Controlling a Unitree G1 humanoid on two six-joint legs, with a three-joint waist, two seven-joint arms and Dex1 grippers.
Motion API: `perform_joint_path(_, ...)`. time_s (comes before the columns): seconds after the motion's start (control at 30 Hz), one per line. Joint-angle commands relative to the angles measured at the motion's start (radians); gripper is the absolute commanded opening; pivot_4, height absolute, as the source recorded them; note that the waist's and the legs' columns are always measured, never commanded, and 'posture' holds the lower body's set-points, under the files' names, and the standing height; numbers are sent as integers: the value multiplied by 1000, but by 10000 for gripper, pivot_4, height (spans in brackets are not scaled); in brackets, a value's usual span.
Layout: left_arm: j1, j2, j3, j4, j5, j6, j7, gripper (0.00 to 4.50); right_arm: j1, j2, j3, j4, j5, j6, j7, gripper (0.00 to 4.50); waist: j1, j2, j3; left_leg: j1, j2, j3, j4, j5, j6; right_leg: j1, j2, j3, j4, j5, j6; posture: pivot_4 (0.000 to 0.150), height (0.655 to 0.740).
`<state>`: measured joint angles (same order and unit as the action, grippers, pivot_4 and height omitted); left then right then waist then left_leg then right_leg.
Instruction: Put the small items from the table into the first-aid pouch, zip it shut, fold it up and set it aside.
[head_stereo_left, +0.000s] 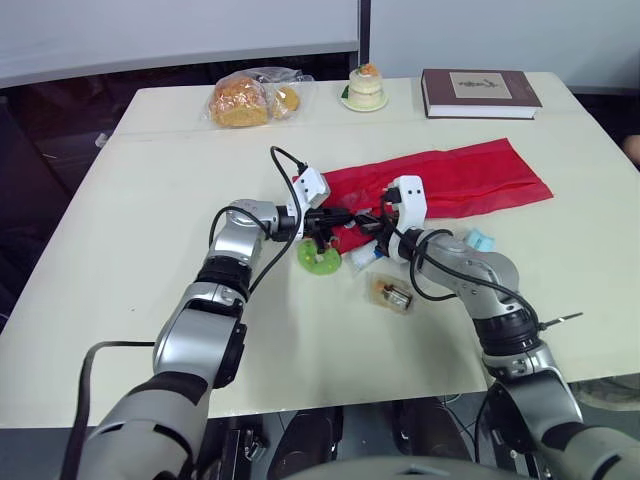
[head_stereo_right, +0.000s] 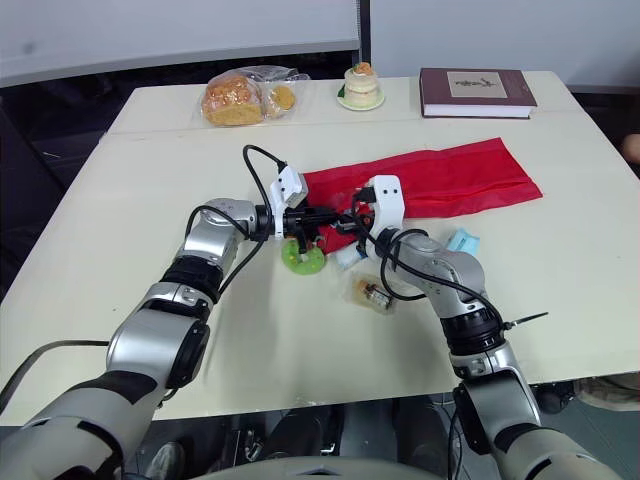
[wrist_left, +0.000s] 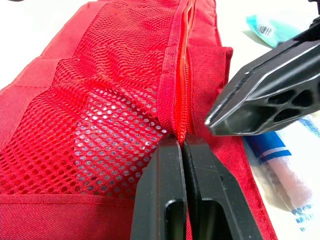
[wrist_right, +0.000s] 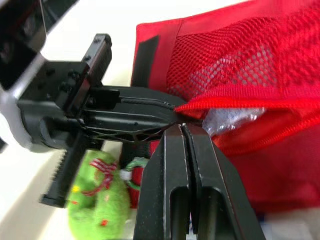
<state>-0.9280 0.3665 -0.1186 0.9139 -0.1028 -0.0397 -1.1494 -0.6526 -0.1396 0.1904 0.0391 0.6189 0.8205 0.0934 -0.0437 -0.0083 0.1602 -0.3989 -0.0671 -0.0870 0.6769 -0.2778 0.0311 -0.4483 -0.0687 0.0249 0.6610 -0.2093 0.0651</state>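
Fingers (wrist_left: 160, 195) pressed together, the left tool (wrist_left: 182, 142) is pinching the zipper edge of the red fabric-and-mesh pouch (head_stereo_left: 450, 180) lying spread on the cream desk (head_stereo_left: 150, 250). The right tool (wrist_right: 182, 127), likewise pressed together, is touching the fabric just beside it.

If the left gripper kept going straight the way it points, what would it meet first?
The pouch: the left gripper, jaws shut on its zipper edge, would probably just push further into that fabric.

Silver arm shells (head_stereo_left: 200, 340), black joints (head_stereo_left: 222, 270), looping black cables (head_stereo_left: 285, 165), white wrist housings (head_stereo_left: 410, 195), black slotted claw fingers (wrist_left: 160, 200)
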Motion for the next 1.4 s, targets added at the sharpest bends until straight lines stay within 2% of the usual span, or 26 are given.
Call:
perform_joint_path(0.03, -19, 0, 14, -12, -2, -23, -17, 0, -41, 19, 13, 38, -80, -52, 44, 384, 0, 0, 0, 0, 0, 0, 0, 0, 0, 0, 0, 0, 0, 0, 0, 1500, 7289)
perform_joint_path(0.27, -9, -5, 14, -26, -1, -32, -22, 0, -98, 74, 23, 175, -211, -94, 83, 384, -1, 0, 0, 0, 0, 0, 0, 0, 0, 0, 0, 0, 0, 0, 0, 1500, 7289)
perform_joint_path(0.53, -12, -1, 25, -12, -2, -44, 1, 0, -51, 46, 6, 68, -229, -7, 155, 384, 0, 0, 0, 0, 0, 0, 0, 0, 0, 0, 0, 0, 0, 0, 0, 1500, 7289)
perform_joint_path(0.73, -5, -6, 23, -17, -5, -47, 0, 0, -38, 46, 25, 55, -265, 15, 191, 384, -1, 0, 0, 0, 0, 0, 0, 0, 0, 0, 0, 0, 0, 0, 0, 1500, 7289)
perform_joint_path(0.97, 26, -8, 10, -64, -9, -32, -33, 0, -110, 116, -29, 195, -325, -87, 170, 384, -2, 0, 0, 0, 0, 0, 0, 0, 0, 0, 0, 0, 0, 0, 0, 1500, 7289)
perform_joint_path(1.13, 69, -16, -3, -128, -6, -5, -55, 0, -204, 179, -84, 375, -361, -227, 133, 384, -5, 0, -1, 0, 0, 0, 0, 0, 0, 0, 0, 0, 0, 0, 0, 1500, 7289)
perform_joint_path(1.4, 105, -8, -14, -156, 12, 1, -57, 0, -202, 213, -128, 400, -392, -354, 110, 384, -5, 0, -1, 0, 0, -1, 0, 0, -1, 0, -1, -1, 0, 0, 0, 1500, 7289)
